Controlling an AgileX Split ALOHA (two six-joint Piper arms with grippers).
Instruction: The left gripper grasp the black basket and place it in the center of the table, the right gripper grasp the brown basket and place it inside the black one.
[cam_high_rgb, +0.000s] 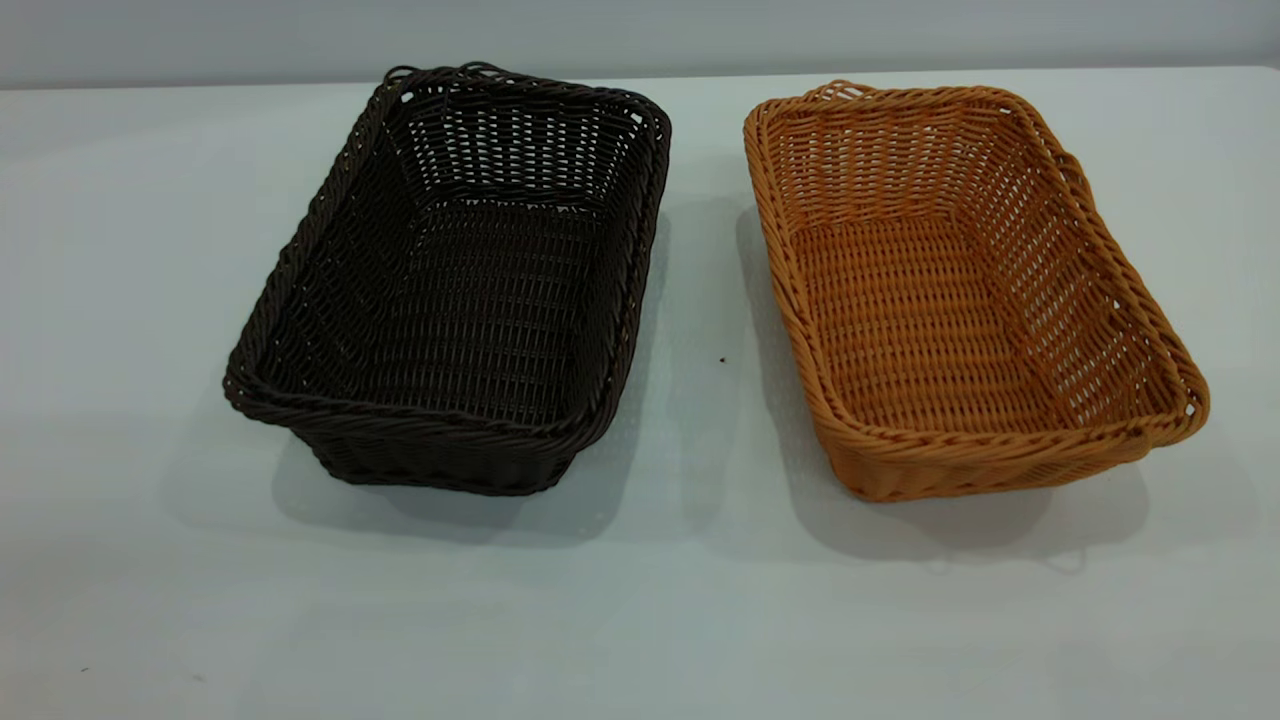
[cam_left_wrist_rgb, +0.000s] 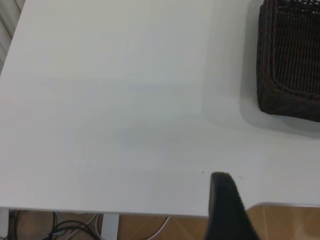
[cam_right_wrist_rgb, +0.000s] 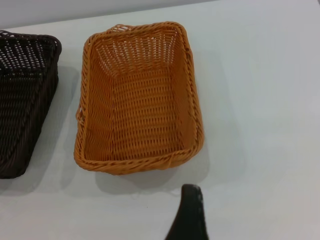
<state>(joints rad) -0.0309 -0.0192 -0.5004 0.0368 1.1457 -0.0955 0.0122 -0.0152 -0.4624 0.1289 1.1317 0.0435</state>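
Two baskets sit apart: black basket at frame left, brown basket right. I can't tell if my claws are apart; left gripper seems nearer the black one.

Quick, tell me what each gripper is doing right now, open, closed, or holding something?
Left gripper: holds nothing, apart from the black basket; open or closed cannot be told.
Right gripper: holds nothing, short of the brown basket; cannot be told.
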